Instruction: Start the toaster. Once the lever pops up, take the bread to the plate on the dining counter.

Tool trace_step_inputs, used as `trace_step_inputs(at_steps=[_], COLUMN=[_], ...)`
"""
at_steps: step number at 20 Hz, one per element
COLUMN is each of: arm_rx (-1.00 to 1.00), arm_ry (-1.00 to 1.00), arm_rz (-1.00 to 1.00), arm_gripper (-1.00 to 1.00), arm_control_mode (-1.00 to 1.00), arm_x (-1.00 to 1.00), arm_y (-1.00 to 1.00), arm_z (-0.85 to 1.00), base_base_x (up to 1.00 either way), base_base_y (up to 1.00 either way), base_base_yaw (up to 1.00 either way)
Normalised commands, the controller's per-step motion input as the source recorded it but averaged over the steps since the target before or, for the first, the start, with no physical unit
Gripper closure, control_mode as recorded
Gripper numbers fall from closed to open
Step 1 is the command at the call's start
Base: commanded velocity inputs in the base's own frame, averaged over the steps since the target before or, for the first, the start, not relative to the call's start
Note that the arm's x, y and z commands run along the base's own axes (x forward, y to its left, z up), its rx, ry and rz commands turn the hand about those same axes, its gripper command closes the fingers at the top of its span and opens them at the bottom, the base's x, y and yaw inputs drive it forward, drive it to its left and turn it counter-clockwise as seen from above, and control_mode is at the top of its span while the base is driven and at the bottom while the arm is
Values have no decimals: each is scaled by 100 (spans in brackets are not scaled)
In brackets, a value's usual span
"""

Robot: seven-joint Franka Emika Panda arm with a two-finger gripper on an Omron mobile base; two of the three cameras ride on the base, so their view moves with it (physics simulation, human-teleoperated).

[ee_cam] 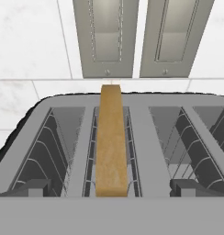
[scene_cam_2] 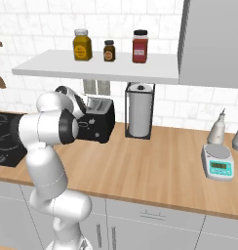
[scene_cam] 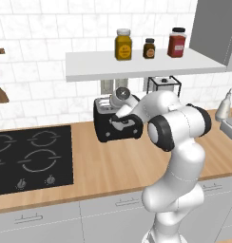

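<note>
Bread [ee_cam: 111,140] stands on edge in a slot of the toaster [scene_cam: 119,124], not yet lifted out, with gripper [ee_cam: 111,190] poised just above, fingers apparently spread either side of it; carry to plate remains.

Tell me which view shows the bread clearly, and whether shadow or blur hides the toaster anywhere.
Hand view: sharp, evenly lit, bread standing in the toaster slot. Left base view: the arm covers part of the toaster. Right base view: toaster under the shelf, dim but readable.
</note>
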Motion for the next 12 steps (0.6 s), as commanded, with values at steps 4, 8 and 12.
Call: trace_step_inputs(at_steps=[4,8,12], arm_rx=[0,0,0], arm_ry=[0,0,0], arm_rz=[0,0,0], arm_gripper=[-100,-100,100], arm_control_mode=[-100,-100,-100], arm_x=[3,0,0], arm_y=[0,0,0], arm_z=[-5,-1,0], base_base_x=[0,0,0], base_base_y=[0,0,0], base_base_yaw=[0,0,0])
